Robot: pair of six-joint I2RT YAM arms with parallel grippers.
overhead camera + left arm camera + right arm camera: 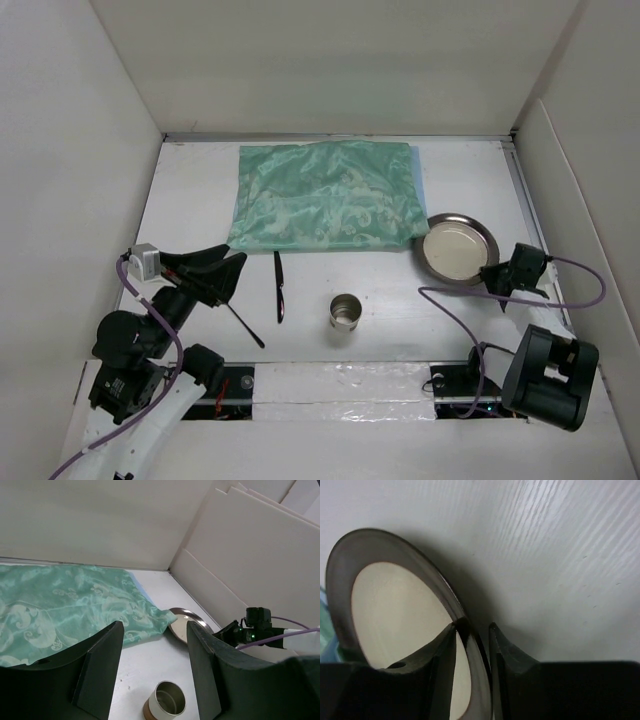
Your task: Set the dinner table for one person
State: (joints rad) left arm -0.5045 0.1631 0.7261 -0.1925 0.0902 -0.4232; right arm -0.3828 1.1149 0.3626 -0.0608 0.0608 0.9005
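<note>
The right gripper (473, 627) is closed down to a narrow gap on the rim of the metal plate (455, 246), one finger inside the dish, one outside. The plate lies at 3 o'clock on the dinner table (195, 205), just off the green mat's (325, 195) corner. The left gripper (153, 627) stands half open at 9 o'clock, holding nothing.
</note>
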